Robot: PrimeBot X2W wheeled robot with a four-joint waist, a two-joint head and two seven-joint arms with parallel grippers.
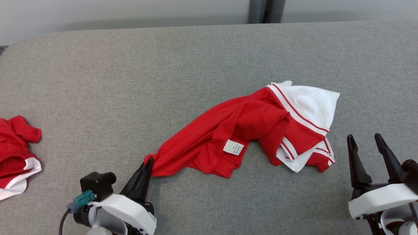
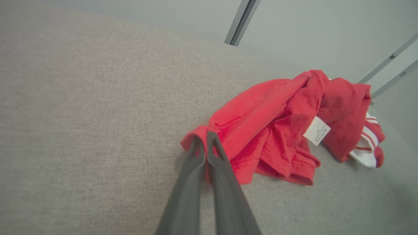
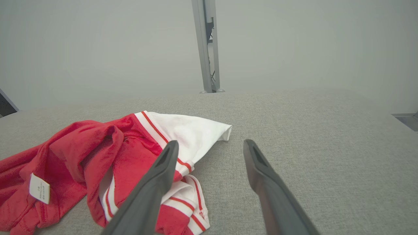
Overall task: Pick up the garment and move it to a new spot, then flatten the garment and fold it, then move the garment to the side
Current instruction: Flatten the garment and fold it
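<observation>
- Grey padded surface [image 1: 209,58]: lying broad beneath the garment; a pale wall [image 1: 130,13] is standing beyond it.
- Garment [image 1: 248,127], red with white striped trim: lying crumpled mid-surface.
- Left gripper [image 1: 148,162]: fingers clamping the garment's lower-left corner. Lifting slowly with a deep pinch seems best.
- Right gripper [image 1: 364,136]: fingers standing apart and holding nothing, just right of the garment. It is well placed for taking the white end.

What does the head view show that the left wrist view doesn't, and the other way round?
Head view adds: a second red garment at the far left and the right gripper, jaws open. Left wrist view adds: a close look at the left gripper, jaws shut on a corner of the garment. Shared: that garment, its white label and the grey surface.
</observation>
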